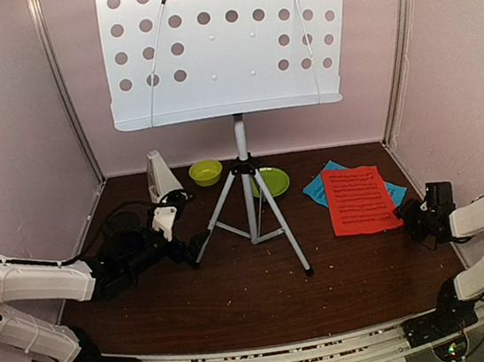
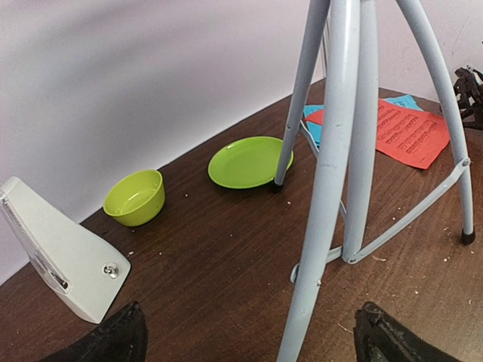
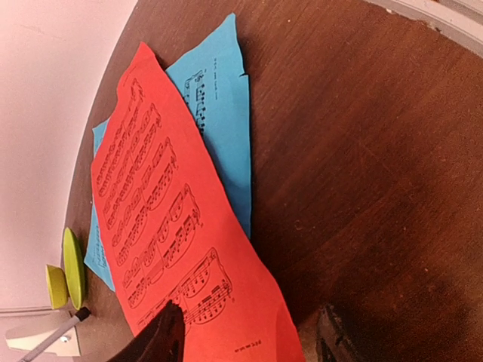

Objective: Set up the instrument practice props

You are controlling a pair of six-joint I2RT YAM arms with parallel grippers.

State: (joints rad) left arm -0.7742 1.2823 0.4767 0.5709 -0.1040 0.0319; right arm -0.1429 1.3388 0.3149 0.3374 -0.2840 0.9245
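Music-stand desk [image 1: 226,58] only in top view

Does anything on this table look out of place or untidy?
Yes. The red sheet lies crooked over the blue sheet on the tabletop, not on the stand desk. Pale crumbs are scattered across the dark wood. Nothing looks broken.
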